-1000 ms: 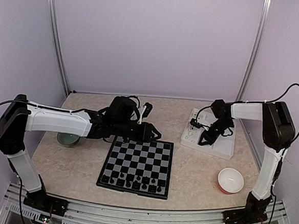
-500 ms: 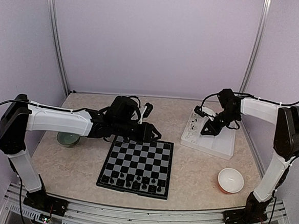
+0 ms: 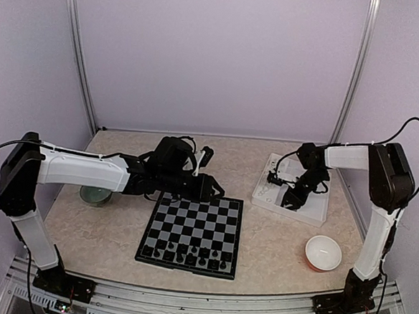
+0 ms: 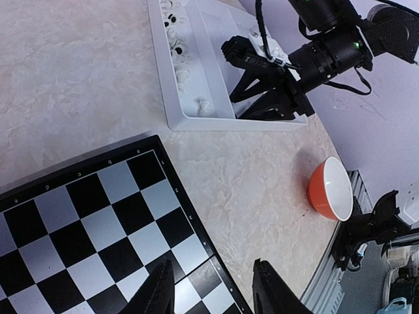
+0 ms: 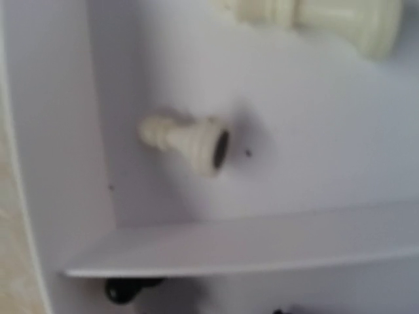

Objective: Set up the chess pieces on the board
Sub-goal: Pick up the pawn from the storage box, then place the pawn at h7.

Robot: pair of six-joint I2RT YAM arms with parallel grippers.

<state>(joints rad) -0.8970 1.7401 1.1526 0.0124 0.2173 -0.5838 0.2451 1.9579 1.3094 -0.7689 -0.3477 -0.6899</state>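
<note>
Left pincer [image 4: 214, 269] part-open, empty, above the board [image 4: 98, 216] far edge, chess pieces [image 3: 181, 256] well apart on near rows

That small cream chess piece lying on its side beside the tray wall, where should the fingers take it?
Best from above, pinching the cream piece across its narrow waist, between head and base. It lies flat with its head toward the tray wall, so an end-on approach is cramped, while both long sides look free.
</note>
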